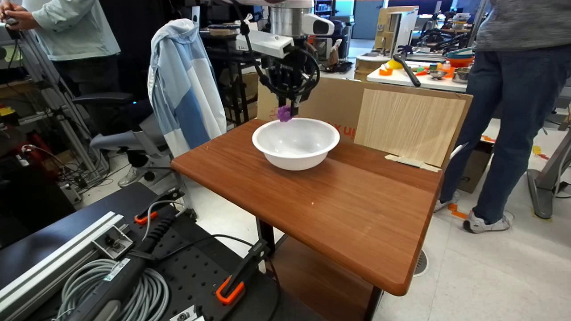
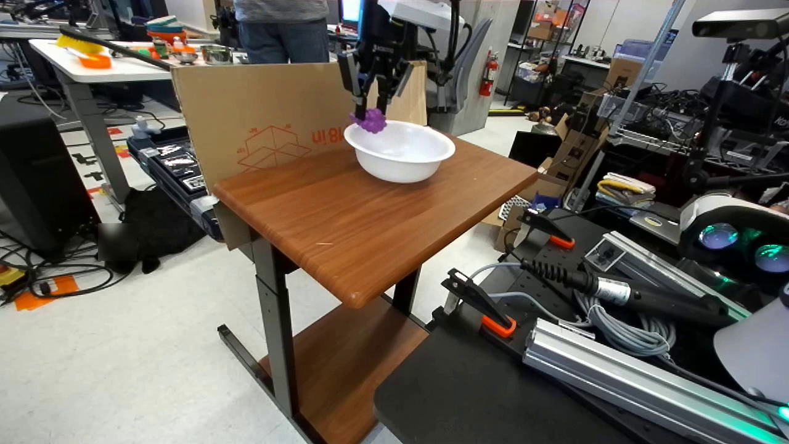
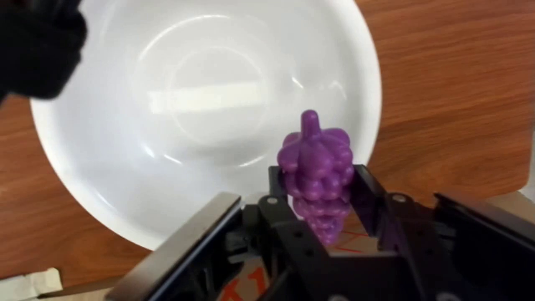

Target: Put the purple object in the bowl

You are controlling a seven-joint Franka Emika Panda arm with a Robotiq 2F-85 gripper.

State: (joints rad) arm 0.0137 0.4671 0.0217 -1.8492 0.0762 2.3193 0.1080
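Over the rim of the bowl (image 3: 371, 83), the gripper (image 3: 319, 179) pinches the purple object (image 3: 316, 161), whose stem (image 3: 310, 122) is pointing inwards.

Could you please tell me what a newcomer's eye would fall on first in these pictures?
Probably the purple grapes, held in the gripper close to the rim of the white bowl. The bowl, on the brown table, would likely come next. After that, perhaps the orange-and-black clamps on the black bench in both exterior views.
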